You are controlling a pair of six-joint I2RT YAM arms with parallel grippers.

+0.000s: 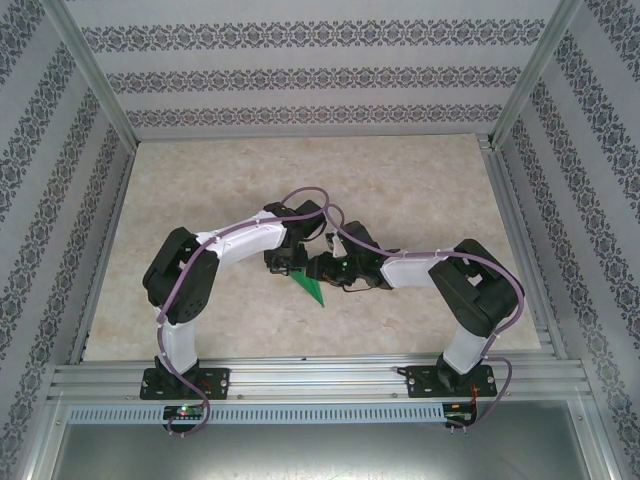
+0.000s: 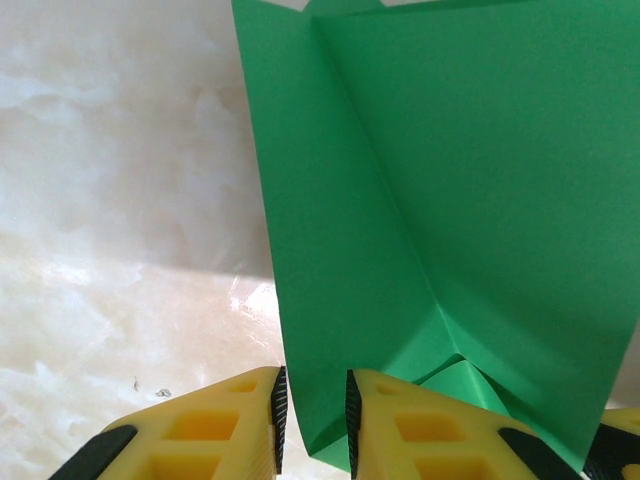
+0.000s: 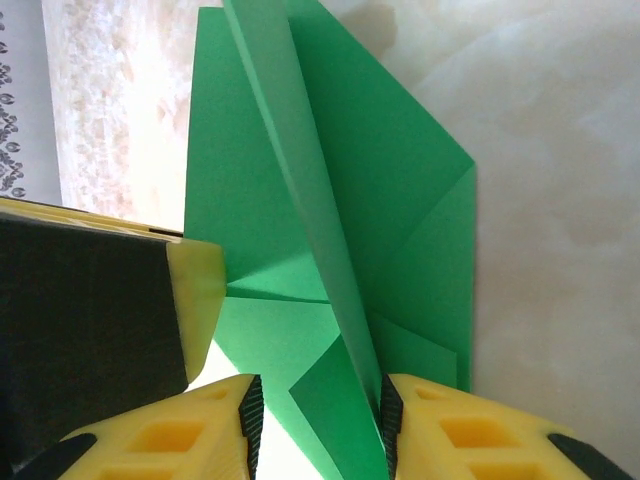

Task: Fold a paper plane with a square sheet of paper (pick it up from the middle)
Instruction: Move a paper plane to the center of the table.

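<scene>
Unmarked green paper plane (image 2: 420,200) between fingers (image 2: 380,425)

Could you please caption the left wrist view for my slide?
Left gripper jaws stand partly open around the folded green paper over the marble table.

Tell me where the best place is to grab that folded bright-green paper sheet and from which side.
Grip the folded bright-green paper sheet by its raised lengthwise fold, the stiffest layered part, coming in edge-on along the crease. The left gripper and right gripper each have paper between parted yellow fingers.
</scene>
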